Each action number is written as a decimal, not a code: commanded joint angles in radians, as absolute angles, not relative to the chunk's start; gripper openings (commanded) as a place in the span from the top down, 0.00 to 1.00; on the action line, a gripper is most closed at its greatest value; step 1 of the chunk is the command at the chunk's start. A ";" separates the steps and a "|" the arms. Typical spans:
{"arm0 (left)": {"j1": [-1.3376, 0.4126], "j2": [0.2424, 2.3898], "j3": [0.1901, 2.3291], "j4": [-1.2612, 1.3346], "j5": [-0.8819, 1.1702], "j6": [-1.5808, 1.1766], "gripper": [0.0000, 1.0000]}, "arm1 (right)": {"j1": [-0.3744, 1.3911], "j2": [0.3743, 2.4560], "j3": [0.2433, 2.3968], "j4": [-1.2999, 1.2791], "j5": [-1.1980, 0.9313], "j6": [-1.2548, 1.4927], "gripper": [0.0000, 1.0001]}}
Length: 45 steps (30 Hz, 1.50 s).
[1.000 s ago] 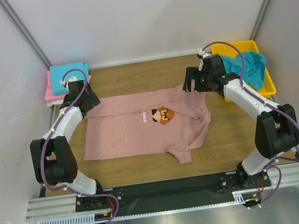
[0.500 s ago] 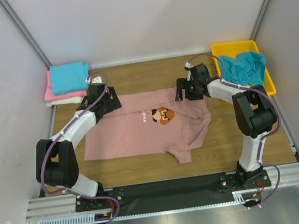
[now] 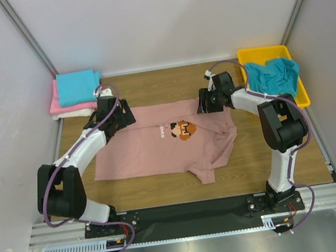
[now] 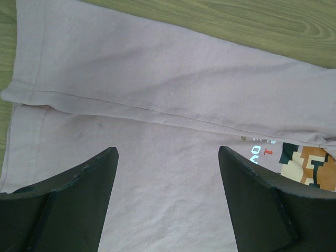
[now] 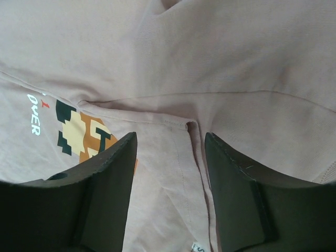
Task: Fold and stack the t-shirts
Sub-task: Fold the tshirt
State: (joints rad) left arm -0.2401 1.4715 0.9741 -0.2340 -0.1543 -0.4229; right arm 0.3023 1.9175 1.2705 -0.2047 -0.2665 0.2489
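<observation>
Here, the dusty-pink short-sleeved cloth t-shirt [image 3: 140, 152] with a pixel-figure chest print [image 3: 185, 130] lies spread on the wooden worktop [image 3: 162, 83], rumpled along its right edge. The left fingers [image 3: 122, 117] stand wide apart just above its upper-left part, holding nothing. The right fingers [image 3: 206, 102], partly apart, straddle a fold beside the print without pinching it. At the far-left corner sits a stack of folded turquoise and bright pink shirts [image 3: 77, 90].
</observation>
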 commanded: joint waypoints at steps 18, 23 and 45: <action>-0.242 1.427 0.973 -0.227 -0.183 -0.442 0.16 | 0.310 1.971 1.338 -0.233 -0.290 0.198 0.60; -0.242 1.428 0.977 -0.224 -0.183 -0.442 0.16 | 0.313 1.980 1.357 -0.250 -0.284 0.189 0.76; -0.242 1.388 0.928 -0.224 -0.172 -0.445 0.16 | 0.411 1.783 1.198 -0.284 -0.285 0.261 1.00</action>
